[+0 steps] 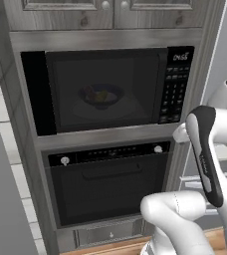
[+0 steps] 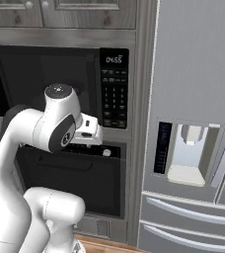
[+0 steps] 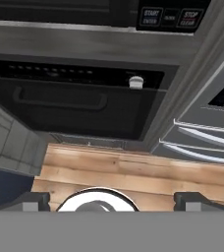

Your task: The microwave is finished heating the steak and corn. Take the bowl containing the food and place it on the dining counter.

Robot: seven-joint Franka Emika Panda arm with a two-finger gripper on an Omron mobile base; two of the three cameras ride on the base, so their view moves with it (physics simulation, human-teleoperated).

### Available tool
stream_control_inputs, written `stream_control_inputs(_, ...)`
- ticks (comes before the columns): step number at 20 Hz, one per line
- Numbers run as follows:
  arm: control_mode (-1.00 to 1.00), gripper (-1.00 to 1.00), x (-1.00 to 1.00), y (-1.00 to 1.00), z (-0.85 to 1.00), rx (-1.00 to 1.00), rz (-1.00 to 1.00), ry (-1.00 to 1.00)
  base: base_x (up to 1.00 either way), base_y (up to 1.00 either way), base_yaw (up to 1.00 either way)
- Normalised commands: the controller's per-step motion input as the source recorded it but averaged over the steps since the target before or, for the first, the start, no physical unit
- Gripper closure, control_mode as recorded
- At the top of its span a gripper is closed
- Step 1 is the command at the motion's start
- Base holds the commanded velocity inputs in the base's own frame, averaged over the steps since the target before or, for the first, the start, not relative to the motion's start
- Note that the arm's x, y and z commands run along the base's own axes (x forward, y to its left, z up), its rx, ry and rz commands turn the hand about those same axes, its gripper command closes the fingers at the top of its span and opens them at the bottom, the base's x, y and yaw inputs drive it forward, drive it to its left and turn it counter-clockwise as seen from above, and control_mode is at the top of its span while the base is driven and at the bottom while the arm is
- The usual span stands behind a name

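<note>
The microwave (image 1: 105, 89) (image 2: 50, 74) is built into the grey cabinet wall, its dark glass door shut and its keypad (image 1: 177, 89) on the right. Through the glass I dimly make out the bowl (image 1: 101, 95) on the turntable, with the yellow corn (image 1: 102, 94) and the reddish steak (image 1: 90, 92) inside. My gripper (image 3: 114, 201) hangs open and empty near the microwave's lower right corner, pointing down toward the floor. The hand (image 2: 87, 129) sits level with the microwave's lower part. The dining counter is out of view.
A black oven (image 1: 105, 184) (image 3: 74, 103) with a horizontal handle sits right under the microwave. A steel fridge (image 2: 193, 123) with a dispenser stands to the right. Wooden floor (image 3: 133, 170) lies below, and cabinet doors (image 1: 110, 10) are above.
</note>
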Motion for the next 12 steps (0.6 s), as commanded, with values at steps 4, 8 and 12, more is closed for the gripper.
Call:
stream_control_inputs(4, -1.00, -1.00, 0.00, 0.00, 0.34, 0.03, 0.00, -0.19, 0.00, 0.00, 0.00)
stream_control_inputs(8, -1.00, -1.00, 0.06, 0.00, 0.55, 0.07, -0.01, -0.31, 0.00, 0.00, 0.00)
stream_control_inputs(12, -1.00, -1.00, 0.49, 0.03, 0.43, 0.04, -0.06, -0.20, 0.00, 0.00, 0.00)
